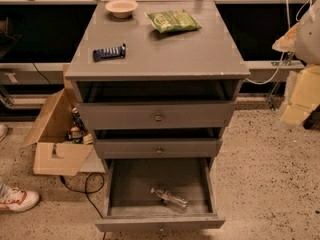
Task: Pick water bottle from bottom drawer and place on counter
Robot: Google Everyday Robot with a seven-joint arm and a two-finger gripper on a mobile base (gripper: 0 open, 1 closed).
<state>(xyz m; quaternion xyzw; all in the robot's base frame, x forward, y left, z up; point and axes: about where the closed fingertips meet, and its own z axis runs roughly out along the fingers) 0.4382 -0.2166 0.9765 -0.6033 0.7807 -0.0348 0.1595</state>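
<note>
The water bottle (pixel 170 199) is small and clear, and it lies on its side in the front right part of the bottom drawer (pixel 160 223), which is pulled wide open. The counter (pixel 165 54) is the flat grey top of the cabinet. My gripper (pixel 299 99) shows as a pale, blurred shape at the right edge of the camera view. It is beside the cabinet higher than the counter, well above and to the right of the bottle, and it holds nothing that I can see.
On the counter are a dark blue snack bar (pixel 109 52) at the left, a tan bowl (pixel 121 7) at the back and a green chip bag (pixel 173 20). An open cardboard box (pixel 55 134), a cable (pixel 85 189) and a person's shoe (pixel 17 199) are on the floor to the left.
</note>
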